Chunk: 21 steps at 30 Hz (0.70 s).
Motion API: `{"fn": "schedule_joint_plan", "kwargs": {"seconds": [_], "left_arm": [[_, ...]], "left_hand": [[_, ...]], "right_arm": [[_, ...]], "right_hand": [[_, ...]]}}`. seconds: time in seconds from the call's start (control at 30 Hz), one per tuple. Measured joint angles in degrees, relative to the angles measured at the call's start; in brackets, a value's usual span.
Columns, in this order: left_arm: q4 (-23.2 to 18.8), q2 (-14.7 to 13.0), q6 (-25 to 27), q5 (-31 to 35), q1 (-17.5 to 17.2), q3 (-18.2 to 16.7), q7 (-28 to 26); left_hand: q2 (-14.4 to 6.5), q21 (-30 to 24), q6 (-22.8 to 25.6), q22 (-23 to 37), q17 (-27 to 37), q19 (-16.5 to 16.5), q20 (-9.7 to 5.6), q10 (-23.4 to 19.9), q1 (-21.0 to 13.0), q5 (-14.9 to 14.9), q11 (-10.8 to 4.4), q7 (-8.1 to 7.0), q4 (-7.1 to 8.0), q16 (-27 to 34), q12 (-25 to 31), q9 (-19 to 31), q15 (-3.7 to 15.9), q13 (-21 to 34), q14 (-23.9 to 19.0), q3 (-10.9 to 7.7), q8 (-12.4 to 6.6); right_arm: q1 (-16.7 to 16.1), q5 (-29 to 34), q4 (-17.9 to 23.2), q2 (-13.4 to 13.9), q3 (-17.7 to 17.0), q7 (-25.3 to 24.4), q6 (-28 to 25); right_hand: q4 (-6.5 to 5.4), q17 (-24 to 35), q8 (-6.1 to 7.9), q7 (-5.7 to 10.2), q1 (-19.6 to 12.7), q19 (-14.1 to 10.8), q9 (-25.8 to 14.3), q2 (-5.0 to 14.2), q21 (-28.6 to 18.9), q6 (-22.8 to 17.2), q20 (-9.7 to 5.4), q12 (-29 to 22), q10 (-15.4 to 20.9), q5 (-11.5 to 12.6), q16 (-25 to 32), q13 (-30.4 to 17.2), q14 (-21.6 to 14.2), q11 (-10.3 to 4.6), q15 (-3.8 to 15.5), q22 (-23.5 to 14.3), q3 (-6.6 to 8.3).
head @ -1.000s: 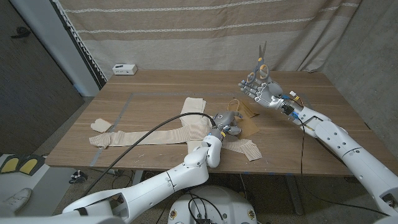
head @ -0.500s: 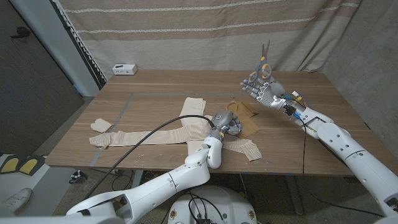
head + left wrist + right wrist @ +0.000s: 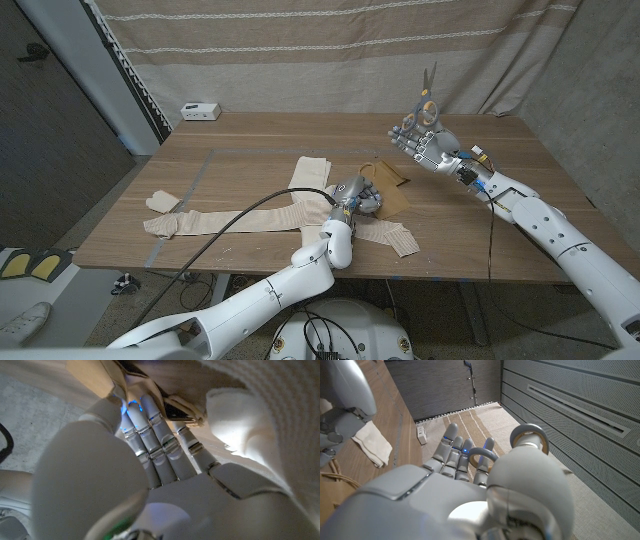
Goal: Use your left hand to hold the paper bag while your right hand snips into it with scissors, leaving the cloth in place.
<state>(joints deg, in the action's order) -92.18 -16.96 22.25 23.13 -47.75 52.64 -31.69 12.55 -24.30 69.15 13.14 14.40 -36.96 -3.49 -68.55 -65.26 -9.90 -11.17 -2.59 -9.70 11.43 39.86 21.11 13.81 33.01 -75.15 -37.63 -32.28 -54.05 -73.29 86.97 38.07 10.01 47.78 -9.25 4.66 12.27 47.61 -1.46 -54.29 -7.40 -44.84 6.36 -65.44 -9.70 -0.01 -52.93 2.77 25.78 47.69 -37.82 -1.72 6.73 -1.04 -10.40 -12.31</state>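
Wooden surface [image 3: 250,140], brown plank top: near edge runs across the lower middle of the head view, far edge meets a striped beige curtain [image 3: 300,50]. Bare wood lies open at the upper left and along the right side.

Flat brown paper bag [image 3: 388,186] with twine handle: centre of frame, lying on the surface, its right edge free, bare wood beyond it.

Long cream ribbed cloth [image 3: 240,215]: spread from left of centre to under the bag, one end near the surface's near edge at lower centre.

Left hand [image 3: 355,195], white and grey: at centre, fingers [image 3: 150,425] gripping the edge of the bag where bag and cloth meet; cloth crowds it on one side in the wrist view.

Right hand [image 3: 422,145]: raised clear of the surface at upper right, well apart from the bag, grasping grey-handled metal scissors [image 3: 427,95] with blades upright; finger loops [image 3: 482,455] show past the knuckles.

Small white box [image 3: 201,110]: far left corner, near the curtain.
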Motion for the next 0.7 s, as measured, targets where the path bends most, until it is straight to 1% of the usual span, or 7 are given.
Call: {"fn": "schedule_joint_plan", "kwargs": {"seconds": [0.07, 0.1, 0.2, 0.33, 0.4, 0.7], "left_arm": [[-0.43, -0.07, -1.13, -1.04, -0.31, -0.77, -0.48], [-0.87, -0.12, -2.36, -2.17, -0.64, -1.65, -1.07], [-1.55, -0.13, -4.13, -3.82, -1.12, -2.83, -1.79], [-2.55, -0.13, -6.02, -5.62, -1.72, -4.33, -2.48], [-3.08, -0.16, -6.97, -6.45, -2.05, -5.05, -2.88], [-4.56, -0.35, -10.17, -9.13, -3.19, -6.96, -3.79]], "left_hand": [[-0.14, -0.06, -0.29, -0.12, -0.07, 0.05, 0.0, 0.6, -0.14, 0.0, 0.04, 0.28, 0.0, 0.0, 0.27, 0.32, 0.15, 0.37, -0.15, 0.0, -0.1], [-0.8, -0.1, -0.29, -0.27, -0.12, 0.29, -0.14, 1.0, -0.79, 0.01, 0.05, 0.28, 0.0, -0.15, 0.33, 0.43, 0.21, 0.43, -0.21, 0.0, -0.33], [-0.8, -0.1, -0.6, -0.23, -0.13, 0.56, 0.1, 1.18, -0.8, 0.01, 0.03, 0.55, 0.0, -0.17, 0.43, 1.01, 0.23, 0.63, -0.24, 0.01, -0.39], [-0.81, -0.1, -0.94, -0.1, -0.26, 0.55, 0.11, 1.49, -0.81, 0.01, 0.11, 0.26, 0.0, -0.17, 0.48, 1.52, 0.24, 0.74, -0.25, 0.01, -0.39], [-0.81, -0.53, -1.23, 0.07, -0.31, 0.55, 0.1, 1.6, -0.81, 0.01, 0.21, 0.53, 0.0, -0.17, 0.48, 1.52, 0.24, 0.75, -0.24, 0.01, -0.39], [-0.83, -1.92, -1.33, 1.09, -0.15, 0.55, 0.11, 2.25, -0.83, 0.12, 0.24, 0.42, 0.23, -0.18, 0.48, 1.48, 0.2, 1.41, -0.22, 0.28, -0.72]], "right_arm": [[-0.14, -0.02, 0.14, 0.02, -0.08, -0.04, 0.11], [-0.31, -0.07, 0.28, 0.04, -0.18, -0.08, 0.28], [-0.56, -0.14, 0.5, 0.05, -0.27, -0.12, 0.42], [-0.81, -0.22, 0.68, 0.05, -0.36, -0.17, 0.69], [-0.95, -0.25, 0.77, 0.02, -0.37, -0.18, 0.78], [-1.42, -0.37, 1.02, -0.13, -0.38, -0.2, 1.09]], "right_hand": [[0.0, 0.0, -0.18, 0.0, 0.0, 0.0, 0.0, 0.0, 0.0, 0.0, 0.0, 0.01, 0.09, -0.11, 0.0, 0.0, 0.0, -0.09, 0.0, 0.0, 0.0], [0.0, 0.0, -0.18, 0.0, 0.0, 0.0, 0.0, 0.0, 0.0, 0.0, 0.0, 0.01, 0.09, -0.34, 0.0, 0.0, 0.0, -0.09, 0.0, 0.0, 0.0], [0.0, 0.0, -0.18, 0.0, 0.0, 0.0, 0.0, 0.0, 0.0, 0.0, 0.0, 0.01, 0.09, -0.45, 0.0, 0.0, 0.0, -0.09, 0.0, 0.0, 0.0], [0.0, 0.0, -0.18, 0.0, 0.0, 0.0, 0.0, 0.0, 0.0, 0.0, 0.0, 0.02, 0.09, -0.45, 0.0, 0.0, 0.0, -0.09, 0.0, 0.0, 0.0], [0.0, 0.1, -0.18, 0.0, 0.0, 0.0, 0.0, 0.0, 0.0, 0.0, 0.01, 0.02, 0.09, -0.45, 0.0, 0.0, 0.0, -0.09, 0.0, 0.0, 0.0], [0.0, 0.13, -0.18, 0.0, 0.0, 0.01, 0.0, 0.0, 0.0, 0.0, 0.01, -0.12, 0.08, -0.45, 0.0, 0.0, 0.0, -0.08, 0.0, -0.01, 0.0]]}}
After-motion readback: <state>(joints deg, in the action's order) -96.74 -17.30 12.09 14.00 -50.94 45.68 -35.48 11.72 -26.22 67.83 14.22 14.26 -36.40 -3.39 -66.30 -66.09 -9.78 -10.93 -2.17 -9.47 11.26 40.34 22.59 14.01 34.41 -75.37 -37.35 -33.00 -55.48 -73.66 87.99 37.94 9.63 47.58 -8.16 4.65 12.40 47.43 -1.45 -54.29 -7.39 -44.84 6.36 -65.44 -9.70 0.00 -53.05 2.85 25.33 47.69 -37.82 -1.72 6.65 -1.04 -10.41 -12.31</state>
